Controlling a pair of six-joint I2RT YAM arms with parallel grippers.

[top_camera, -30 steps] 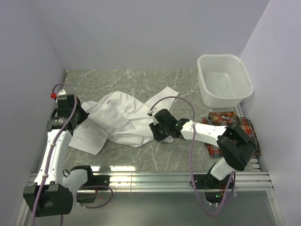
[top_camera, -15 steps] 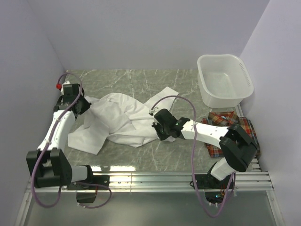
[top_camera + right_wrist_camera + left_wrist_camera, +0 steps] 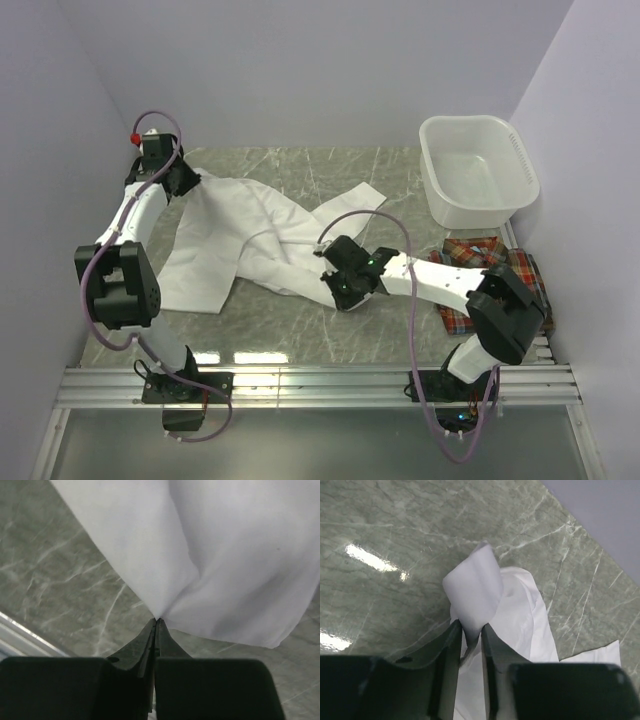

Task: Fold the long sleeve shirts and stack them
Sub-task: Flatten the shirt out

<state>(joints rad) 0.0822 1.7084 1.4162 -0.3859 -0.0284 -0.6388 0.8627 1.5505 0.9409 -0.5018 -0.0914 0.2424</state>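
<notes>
**Item 1: left pincer (image 3: 469, 627).** Jaws stood narrow, with a raised fold of the white shirt (image 3: 250, 235) between them. I could not tell whether the fold was gripped or only lying in the gap. The rest of the cloth trailed away ahead of the fingertips and to their right.

**Item 2: right pincer (image 3: 155, 621).** Jaws were closed flat on a thin edge of the same shirt. The cloth fanned out ahead of the tips, and bare worktop (image 3: 300, 180) showed to either side.

**Item 3: white shirt.** It lay on the worktop, stretched between my two pincers, partly spread and creased through the middle. One sleeve ran off on the far side of the right pincer.

**Item 4: plaid shirt (image 3: 478, 250).** It lay well apart to the outer side of the right pincer, beside my right arm. It looked already folded.

**Item 5: white plastic basin (image 3: 440, 205).** It stood beyond the plaid shirt, far from both pincers.

**Step in hand, as I judged it:** laying the white shirt out flat before folding.

**To do it well:**
- Pull both held edges apart evenly so the middle creases drew out.
- Hold the cloth low over the worktop.
- Let go only once the panel lay flat.
- Avoid dragging the sleeve under the body.

**Writing:** I found no brand, label or lettering readable on either shirt, the basin or the pincers.
</notes>
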